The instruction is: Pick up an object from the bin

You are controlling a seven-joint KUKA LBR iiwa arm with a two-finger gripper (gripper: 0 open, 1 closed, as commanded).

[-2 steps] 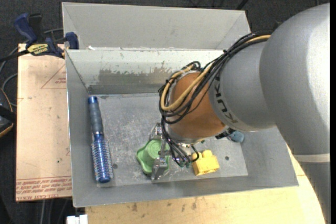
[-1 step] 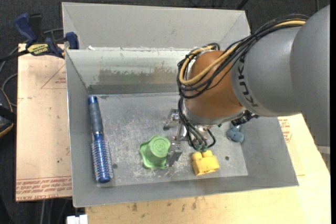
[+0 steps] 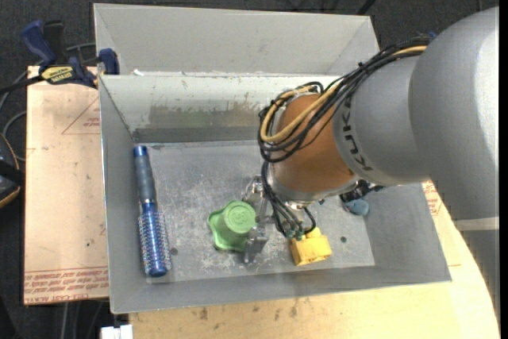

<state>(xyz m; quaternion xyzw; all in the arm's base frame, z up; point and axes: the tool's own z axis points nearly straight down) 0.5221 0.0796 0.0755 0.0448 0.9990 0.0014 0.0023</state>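
My gripper is low over the front middle of the bin, under the arm's orange cover. One metal fingertip shows behind a green round cap-like thing and the other in front of it, at its right edge. The fingers stand apart, open, with the right side of the green thing between them. A yellow blocky thing lies on the floor just right of the gripper.
A long blue hairbrush lies along the left wall, bristle end toward the front. A small blue thing peeks out from under the arm at the right. The arm covers the bin's right half.
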